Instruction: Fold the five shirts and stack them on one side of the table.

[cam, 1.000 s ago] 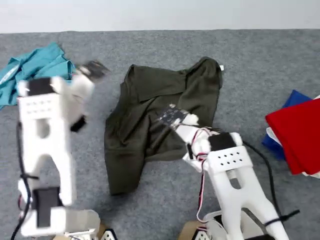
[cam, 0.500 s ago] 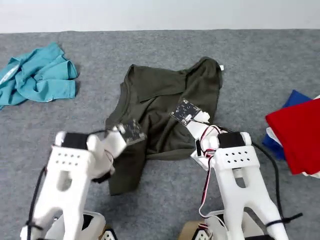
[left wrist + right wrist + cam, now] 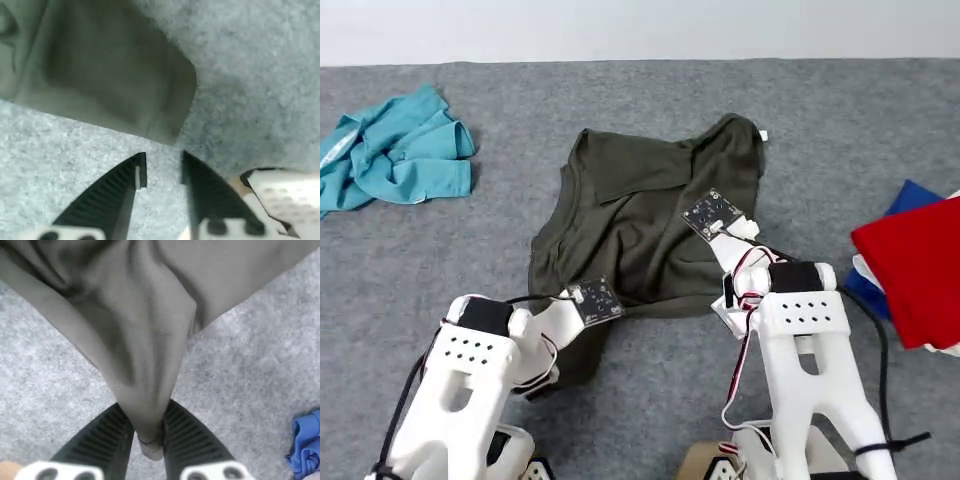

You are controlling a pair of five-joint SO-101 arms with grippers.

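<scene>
Left arm (image 3: 470, 370) has swung away from the far-left side of the desk (image 3: 880, 130), by the teal shirt (image 3: 395, 150), and dropped low to the near-left end of the green shirt (image 3: 640, 210); right arm (image 3: 800, 320) has shifted a little toward the far right over the same shirt; the piles have not moved.

Grey desk carries everything; green shirt lies crumpled mid-desk, long axis roughly near-left to far-right, one flap trailing toward the left arm's base; red shirt (image 3: 915, 270) sits folded at the right edge on top of a blue shirt (image 3: 910, 195), so the stack looks started there; teal shirt is bunched and unfolded at the far left, well apart from the rest.

Right hand (image 3: 148, 425) is clamped on a pinched ridge of green cloth, which hangs forward from between its fingers; left hand (image 3: 162, 170) is parted narrowly with nothing in it, fingertips low over bare desk.

Key relation: the green shirt's rounded corner (image 3: 170, 100) lies straight ahead of the left hand, near but not touching, its edge across the hand's line of approach; left hand is the nearer one to that corner. Likely next: a short advance to pinch it, then both hands stretch the shirt flat.
</scene>
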